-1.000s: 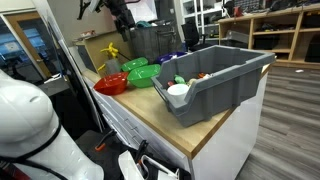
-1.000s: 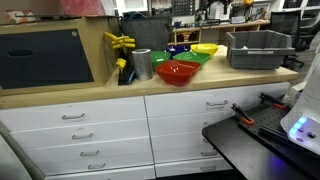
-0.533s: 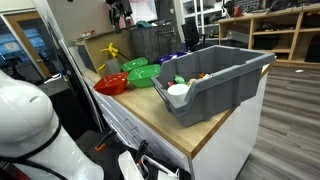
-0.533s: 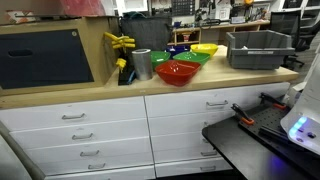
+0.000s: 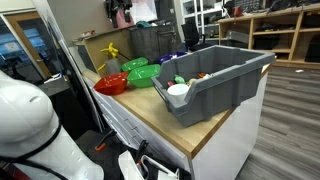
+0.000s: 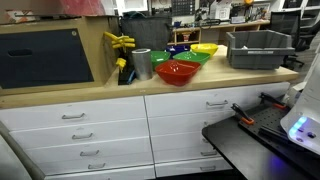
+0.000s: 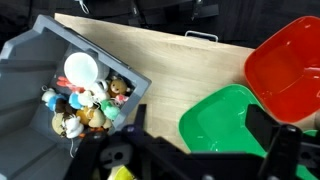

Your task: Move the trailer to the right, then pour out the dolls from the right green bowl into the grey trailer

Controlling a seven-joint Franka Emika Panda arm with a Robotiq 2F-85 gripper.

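Note:
The grey trailer [image 5: 225,75] stands at the counter's end and also shows in an exterior view [image 6: 258,48]. In the wrist view its corner [image 7: 30,70] holds the dolls [image 7: 88,108], several tiny toys, beside a white round cup [image 7: 80,68]. A green bowl [image 7: 225,125] lies empty on the wood right under my gripper [image 7: 200,122], which is open and empty, high above the counter. In an exterior view the gripper [image 5: 119,10] hangs near the top edge above two green bowls [image 5: 141,75].
A red bowl [image 7: 285,65] sits beside the green bowl and shows in both exterior views [image 5: 110,86] [image 6: 178,72]. A yellow bowl [image 6: 205,48], a metal cup [image 6: 142,64] and a yellow object [image 6: 120,45] stand at the counter's back. A dark wire basket [image 5: 150,42] stands behind the bowls.
My arm has risen a little toward the top of the exterior view. The trailer, bowls and toys have not moved.

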